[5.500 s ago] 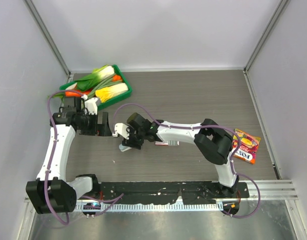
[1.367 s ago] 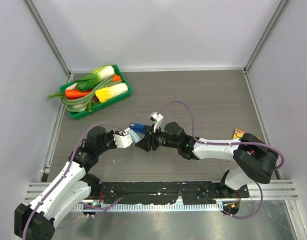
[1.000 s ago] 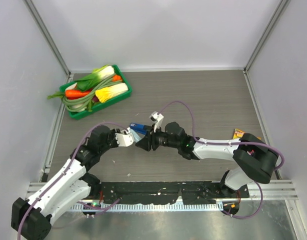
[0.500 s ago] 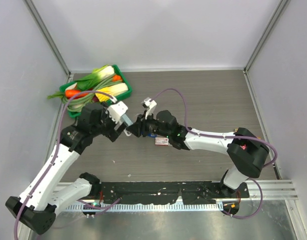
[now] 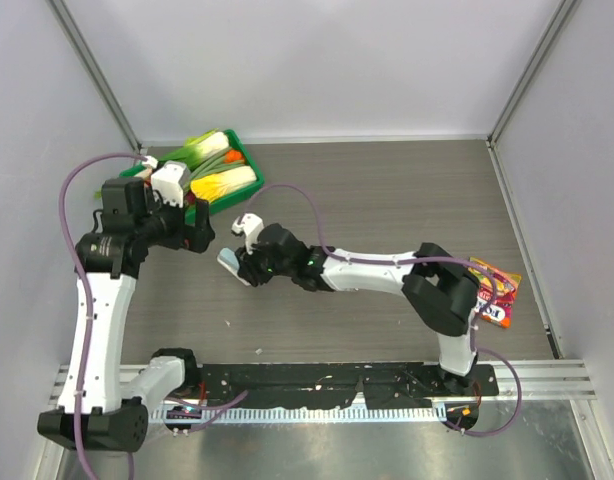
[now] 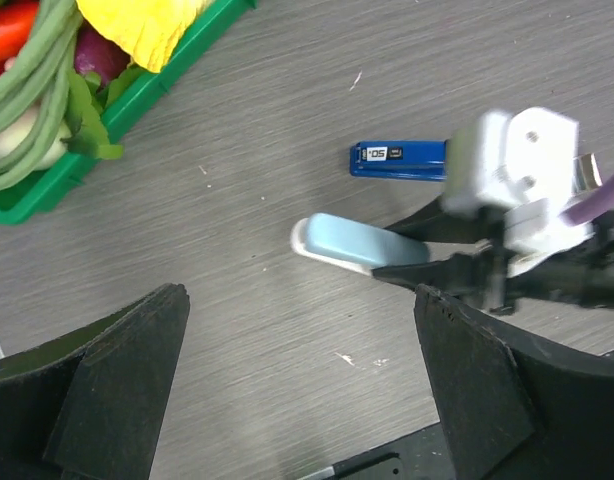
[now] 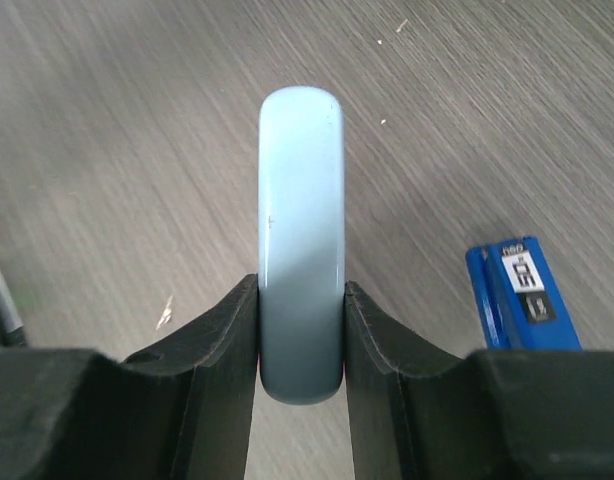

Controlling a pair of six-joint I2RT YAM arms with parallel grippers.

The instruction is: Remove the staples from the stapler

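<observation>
The stapler (image 7: pixel 301 240) is a pale blue-grey oblong with rounded ends. My right gripper (image 7: pixel 301 330) is shut on its near end, and the far end sticks out over the table. From above, the stapler (image 5: pixel 230 263) juts left from the right gripper (image 5: pixel 244 268) at centre left. My left gripper (image 6: pixel 302 400) is open and holds nothing. It hangs above the stapler (image 6: pixel 342 243) and stands apart from it. In the top view the left gripper (image 5: pixel 209 232) sits near the green tray. The staples themselves do not show.
A small blue box (image 6: pixel 397 160) lies flat just beyond the stapler, also seen as the blue box (image 7: pixel 517 295) in the right wrist view. A green tray (image 5: pixel 249 190) of toy vegetables stands at back left. A snack packet (image 5: pixel 492 290) lies far right. Tiny pale flecks (image 6: pixel 344 357) dot the table.
My left gripper has drawn back up and left toward the tray. The right arm has swung left with the stapler still in its grip.
</observation>
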